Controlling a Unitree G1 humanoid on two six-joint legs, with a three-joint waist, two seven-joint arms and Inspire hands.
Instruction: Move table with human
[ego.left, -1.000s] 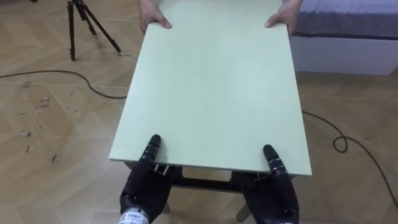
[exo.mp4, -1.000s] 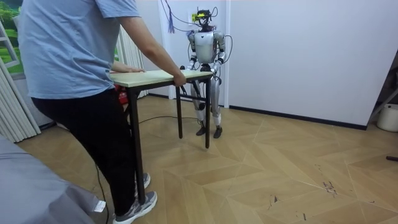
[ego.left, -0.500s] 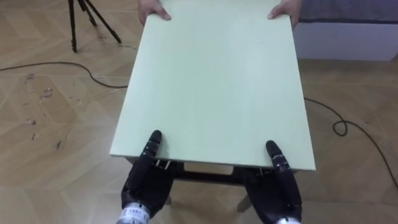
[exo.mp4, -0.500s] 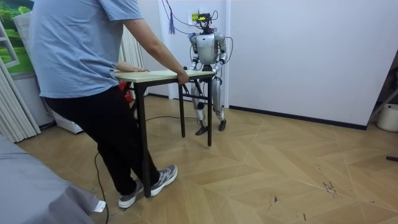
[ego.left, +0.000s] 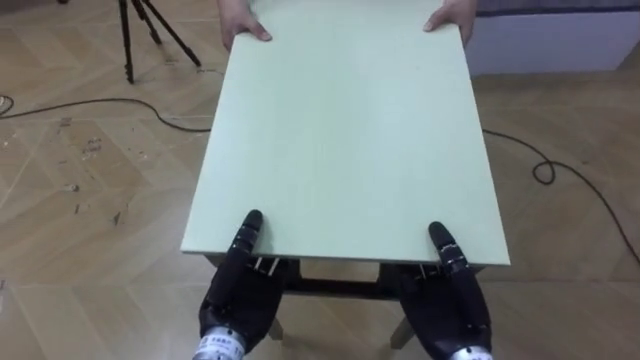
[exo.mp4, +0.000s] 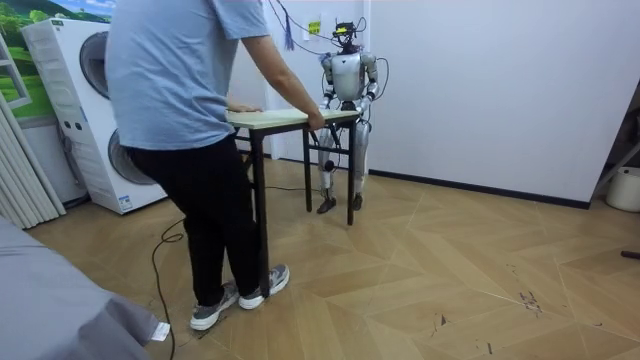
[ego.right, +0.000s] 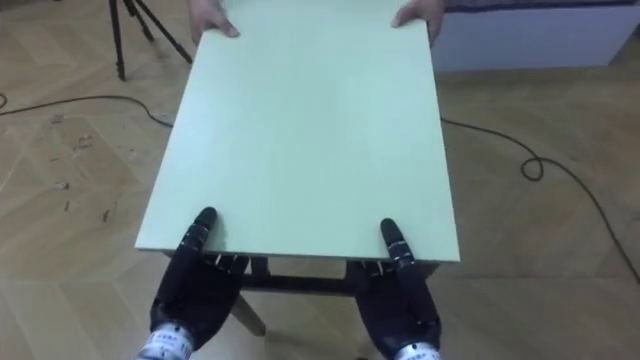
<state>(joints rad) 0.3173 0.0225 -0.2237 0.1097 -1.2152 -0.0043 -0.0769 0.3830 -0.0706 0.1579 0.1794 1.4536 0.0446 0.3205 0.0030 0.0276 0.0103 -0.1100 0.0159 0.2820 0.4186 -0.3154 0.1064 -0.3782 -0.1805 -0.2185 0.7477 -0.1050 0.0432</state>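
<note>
A pale green table top (ego.left: 340, 130) on dark legs stretches away from me. My left hand (ego.left: 235, 295) and my right hand (ego.left: 450, 305) clamp its near edge, each with the thumb lying on top and the palm below; the other fingers are hidden under the top. At the far edge a person's hands (ego.left: 240, 22) hold both corners. In the room view the person (exo.mp4: 185, 120) stands at the near end of the table (exo.mp4: 275, 118), and I stand at the far end close to a white wall.
A black tripod (ego.left: 140, 30) stands on the wood floor at the far left. A dark cable (ego.left: 545, 170) loops on the floor to the right, beside a bed (ego.left: 560, 40). Washing machines (exo.mp4: 85, 110) stand at the room view's left.
The table, the person and I have all shifted toward the room view's right. The person has stepped after it. My hands keep the same hold on the near edge.
</note>
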